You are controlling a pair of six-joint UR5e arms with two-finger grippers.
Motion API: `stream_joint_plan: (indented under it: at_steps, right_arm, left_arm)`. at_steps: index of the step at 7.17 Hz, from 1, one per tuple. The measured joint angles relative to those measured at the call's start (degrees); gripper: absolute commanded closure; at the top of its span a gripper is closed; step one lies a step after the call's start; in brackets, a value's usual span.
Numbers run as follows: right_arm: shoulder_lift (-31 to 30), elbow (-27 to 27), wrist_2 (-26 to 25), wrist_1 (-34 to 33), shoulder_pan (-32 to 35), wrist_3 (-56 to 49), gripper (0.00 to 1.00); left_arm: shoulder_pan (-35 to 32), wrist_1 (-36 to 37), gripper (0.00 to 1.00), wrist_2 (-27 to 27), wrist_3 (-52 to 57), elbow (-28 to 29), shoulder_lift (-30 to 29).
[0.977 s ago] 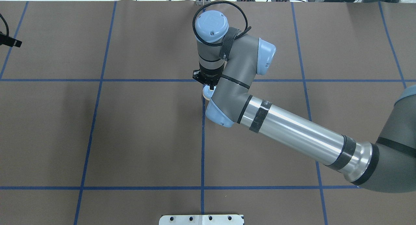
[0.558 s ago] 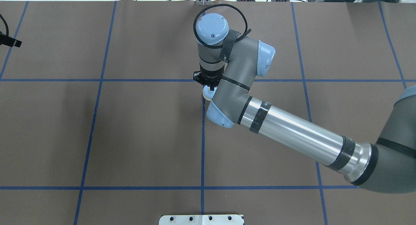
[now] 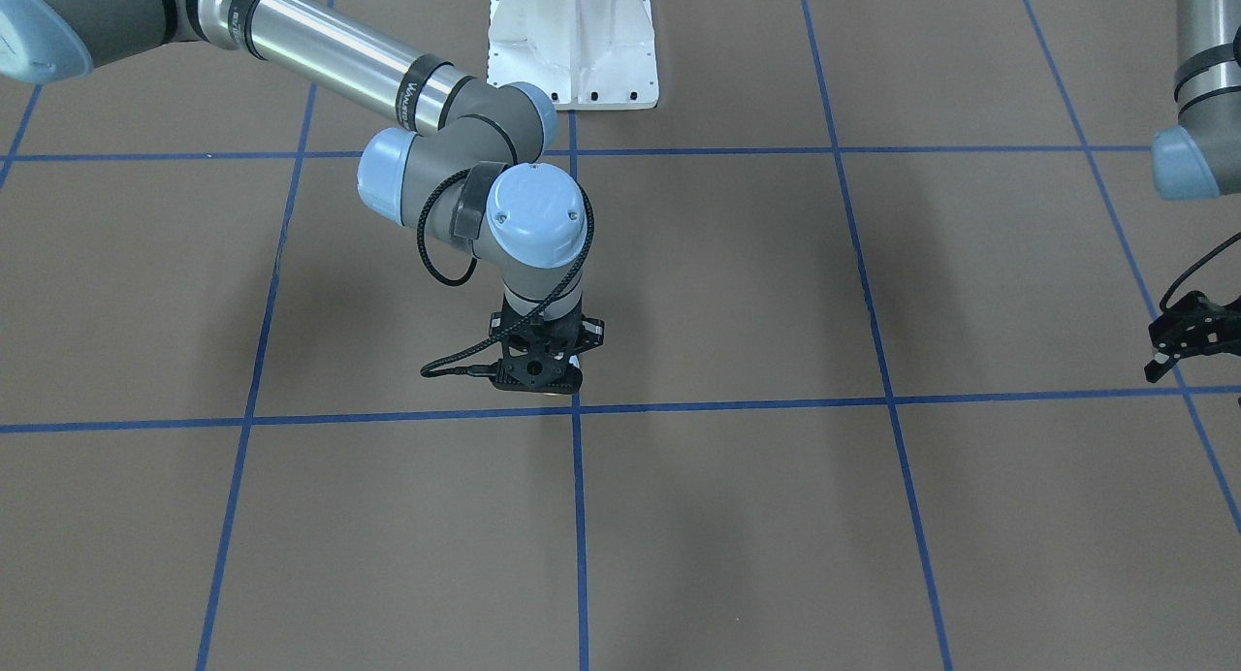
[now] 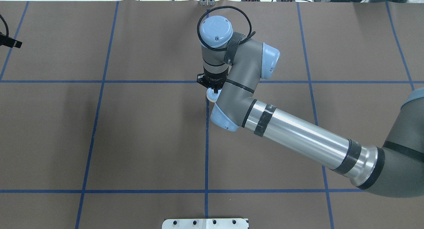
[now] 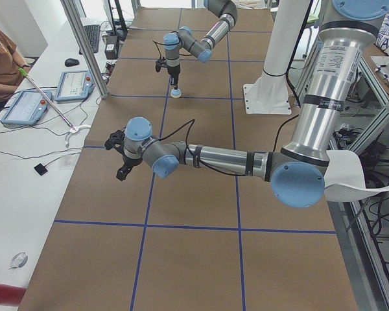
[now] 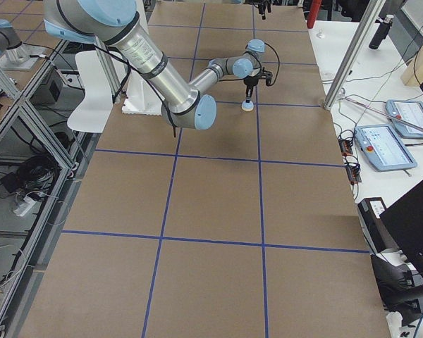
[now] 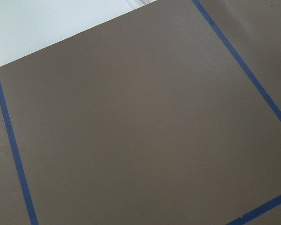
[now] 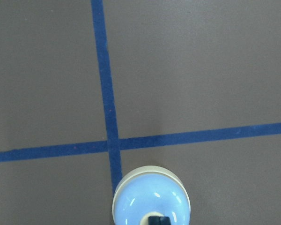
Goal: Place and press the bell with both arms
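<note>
The light-blue bell (image 8: 150, 199) with its cream rim is on the blue tape line just short of a tape crossing near the table's middle; it also shows in the overhead view (image 4: 211, 95). My right gripper (image 4: 215, 88) points straight down over it and is shut on the bell's top button. One black fingertip (image 8: 158, 219) shows at the dome's top. The bell rests on the table. In the front view the gripper (image 3: 538, 370) hides the bell. My left gripper (image 3: 1163, 361) hangs far off at the table's left end, open and empty.
The brown table cover (image 4: 149, 139) is marked into squares by blue tape. The white pedestal base (image 3: 572, 41) stands at the robot's edge. A side bench with tablets (image 5: 74, 84) and a seated person (image 5: 0, 52) lies beyond the table's far edge.
The right wrist has shifted slightly and seems a little lower over the bell. The bell stays at the same spot on the tape line.
</note>
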Motion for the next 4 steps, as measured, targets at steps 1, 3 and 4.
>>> stream_joint_plan:
  at_steps: [1, 3, 4]
  right_arm:
    - [0.0, 0.0, 0.0, 0.0, 0.0, 0.0, 1.0]
    - [0.4, 0.6, 0.5, -0.1, 0.4, 0.2, 1.0]
    - [0.7, 1.5, 1.6, -0.3, 1.4, 0.2, 0.38]
  left_arm:
    - [0.0, 0.0, 0.0, 0.0, 0.0, 0.0, 0.0]
    - [-0.1, -0.1, 0.0, 0.0, 0.0, 0.0, 0.1]
    - [-0.1, -0.1, 0.0, 0.0, 0.0, 0.0, 0.2]
